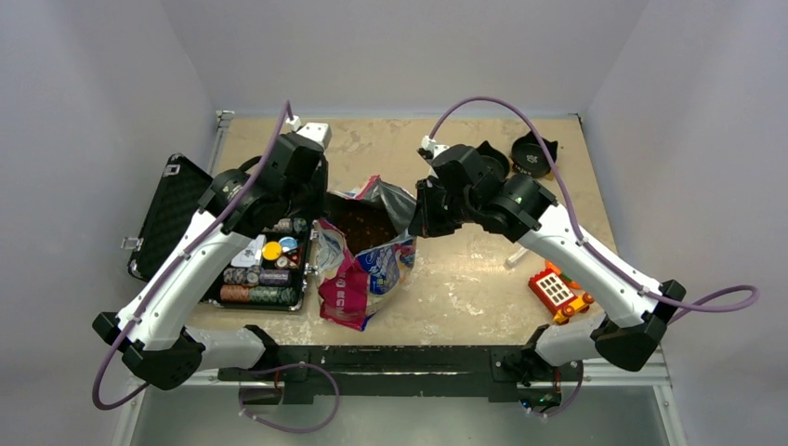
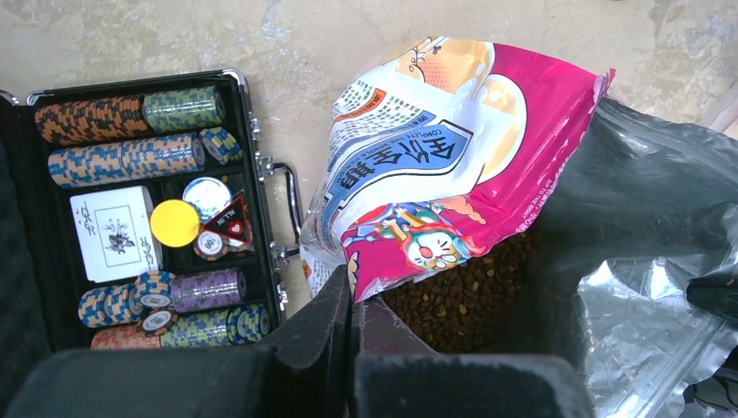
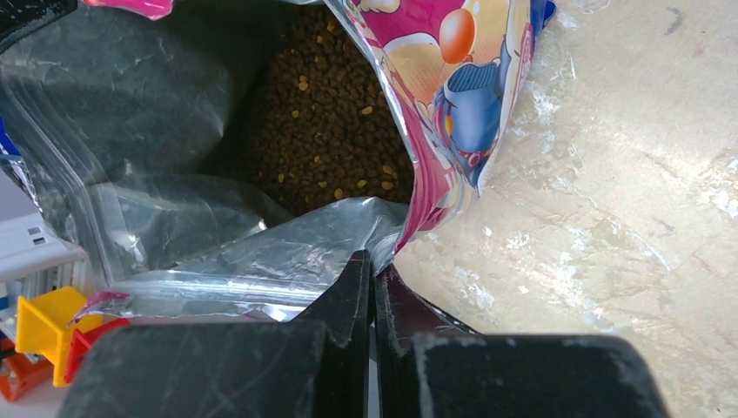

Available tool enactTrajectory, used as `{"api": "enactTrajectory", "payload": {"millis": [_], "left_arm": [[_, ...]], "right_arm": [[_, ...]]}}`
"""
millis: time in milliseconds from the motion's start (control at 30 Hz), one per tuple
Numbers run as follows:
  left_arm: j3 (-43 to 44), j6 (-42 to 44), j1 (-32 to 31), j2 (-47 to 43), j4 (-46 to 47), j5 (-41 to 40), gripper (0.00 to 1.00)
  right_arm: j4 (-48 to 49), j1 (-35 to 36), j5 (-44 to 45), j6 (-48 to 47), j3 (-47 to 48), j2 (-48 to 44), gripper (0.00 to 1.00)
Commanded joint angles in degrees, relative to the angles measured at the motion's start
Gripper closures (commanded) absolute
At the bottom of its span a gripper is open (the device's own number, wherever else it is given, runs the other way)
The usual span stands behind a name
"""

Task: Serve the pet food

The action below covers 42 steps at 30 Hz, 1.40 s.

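L jaws clamp foil food bag [image 2: 418, 165] rim, R jaws clamp other rim, brown kibble [image 3: 322, 122] inside, chip case [image 1: 172, 218] beside, on counter [image 1: 465, 269].

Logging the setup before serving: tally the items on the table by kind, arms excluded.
Pet food bag: 1
Poker chip case: 1
Black bowl: 2
Block toy: 1
Total: 5
Not counted: a small white item beside the right arm, too hidden to name.
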Motion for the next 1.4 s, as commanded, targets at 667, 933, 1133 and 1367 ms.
{"api": "enactTrajectory", "payload": {"millis": [667, 933, 1133, 1367], "left_arm": [[8.32, 4.48, 0.79, 7.42, -3.18, 2.13, 0.44], [-0.09, 2.93, 0.79, -1.77, 1.69, 10.2, 0.29], [-4.56, 2.72, 0.75, -6.74, 5.79, 11.05, 0.2], [-0.02, 4.61, 0.78, 1.62, 3.71, 7.64, 0.37]], "right_arm": [[-2.7, -2.17, -0.41, -6.05, 5.46, 1.0, 1.0], [-3.04, -2.17, 0.08, -5.06, 2.2, -2.36, 1.0], [-3.18, -2.4, 0.36, -5.94, 0.43, -4.15, 1.0], [-3.34, -2.44, -0.58, -7.42, 1.84, -3.89, 1.0]]}}
